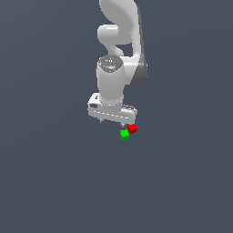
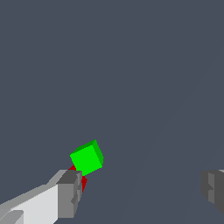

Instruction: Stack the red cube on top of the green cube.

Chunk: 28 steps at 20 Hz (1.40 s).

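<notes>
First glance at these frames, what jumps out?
The white arm hangs over a bare grey floor, its gripper open and low. Just beneath it sit the red cube and green cube, close together. In the wrist view, one finger partly hides the red cube.

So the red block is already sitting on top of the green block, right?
Not yet. The exterior view shows the red block beside the green block, not on top of it. The open gripper holds nothing.
</notes>
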Available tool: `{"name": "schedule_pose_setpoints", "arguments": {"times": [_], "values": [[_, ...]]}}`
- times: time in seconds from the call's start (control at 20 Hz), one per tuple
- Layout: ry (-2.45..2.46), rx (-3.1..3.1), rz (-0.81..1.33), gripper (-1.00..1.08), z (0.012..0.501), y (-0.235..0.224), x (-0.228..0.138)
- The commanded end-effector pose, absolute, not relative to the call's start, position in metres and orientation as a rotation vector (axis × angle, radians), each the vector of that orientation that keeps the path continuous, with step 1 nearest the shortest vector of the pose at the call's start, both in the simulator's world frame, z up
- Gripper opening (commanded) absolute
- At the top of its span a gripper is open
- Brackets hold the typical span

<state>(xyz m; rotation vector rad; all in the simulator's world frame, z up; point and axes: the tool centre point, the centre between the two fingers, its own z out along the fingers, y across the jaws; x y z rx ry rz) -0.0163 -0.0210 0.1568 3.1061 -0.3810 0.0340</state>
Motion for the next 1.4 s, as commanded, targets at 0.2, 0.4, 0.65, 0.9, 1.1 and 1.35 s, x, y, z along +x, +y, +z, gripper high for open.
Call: {"name": "schedule_pose_setpoints", "arguments": {"times": [0.2,0.4,0.65,0.9,1.1,1.35], "values": [[-0.605,3.072,0.028,1.00,0.142,-0.006,-0.033],[-0.741,3.043,0.025,1.00,0.132,0.004,-0.043],[-0.909,2.999,0.020,1.00,0.121,0.018,-0.053],[-1.072,2.946,0.016,1.00,0.109,0.033,-0.061],[-1.200,2.897,0.012,1.00,0.100,0.046,-0.067],[-1.357,2.829,0.008,1.00,0.089,0.062,-0.071]]}}
